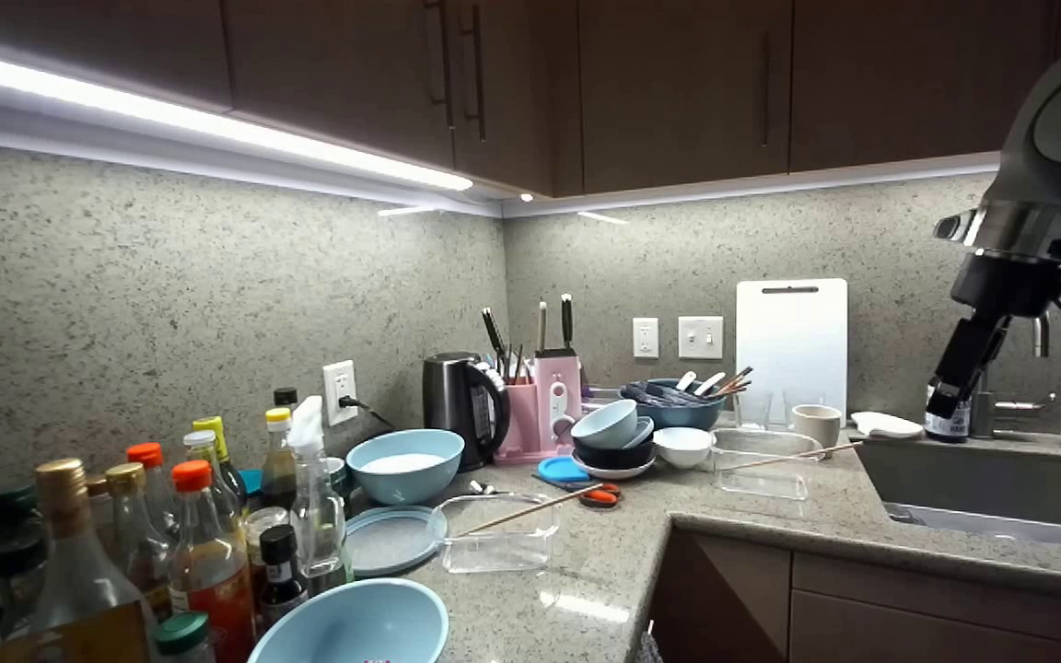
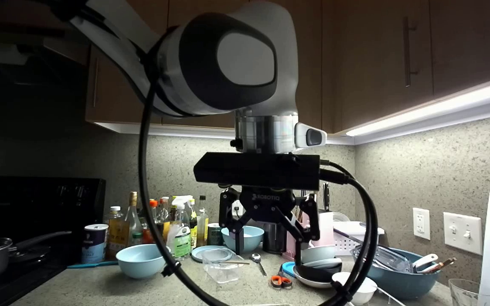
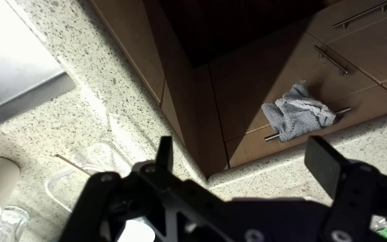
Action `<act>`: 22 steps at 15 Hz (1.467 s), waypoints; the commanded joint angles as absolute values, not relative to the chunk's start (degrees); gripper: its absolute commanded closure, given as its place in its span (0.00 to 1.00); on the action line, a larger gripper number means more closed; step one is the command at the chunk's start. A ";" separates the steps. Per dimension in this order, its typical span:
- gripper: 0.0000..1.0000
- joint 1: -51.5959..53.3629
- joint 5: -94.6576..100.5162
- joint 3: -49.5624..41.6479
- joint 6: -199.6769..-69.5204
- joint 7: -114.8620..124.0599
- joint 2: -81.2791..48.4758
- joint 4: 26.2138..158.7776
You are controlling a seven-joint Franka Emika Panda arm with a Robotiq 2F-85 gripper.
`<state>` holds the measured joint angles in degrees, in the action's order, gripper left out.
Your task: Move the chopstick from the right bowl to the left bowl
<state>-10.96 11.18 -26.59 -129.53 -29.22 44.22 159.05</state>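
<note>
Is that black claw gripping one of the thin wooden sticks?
No: in the wrist view the gripper is open with nothing held between its jaws, and a chopstick lies off to the side over a clear container.

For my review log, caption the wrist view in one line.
Open, empty gripper; a chopstick jutting from a clear container; a grey towel hanging on a handle.

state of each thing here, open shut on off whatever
Gripper: open, holding nothing
One chopstick: across a clear container, one end sticking out
Other chopstick: likewise, across another container
Under-cabinet light: on
Power plug: in wall outlet
Electric kettle: shut
Upper cabinet doors: shut
White cutting board: standing upright
Gray towel: draped over a drawer handle
Scissors: open or shut unclear
</note>
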 commanded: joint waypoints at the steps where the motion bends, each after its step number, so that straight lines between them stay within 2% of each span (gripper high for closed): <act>1: 0.00 -10.22 11.83 -29.77 -132.93 -36.10 37.15 155.12; 6: 0.00 -9.83 7.07 -33.79 -138.71 -38.89 27.66 148.84; 7: 0.00 -11.77 8.35 -31.76 -137.04 -38.64 32.29 151.89; 13: 0.00 -11.21 7.58 -32.21 -138.42 -39.39 26.36 148.44; 18: 0.00 -4.95 1.98 -37.28 -137.17 -54.17 14.01 140.51; 22: 0.00 -5.09 -5.01 -36.60 -137.17 -62.79 4.57 134.11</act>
<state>-4.63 0.28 -37.51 -137.42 -56.52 12.75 139.87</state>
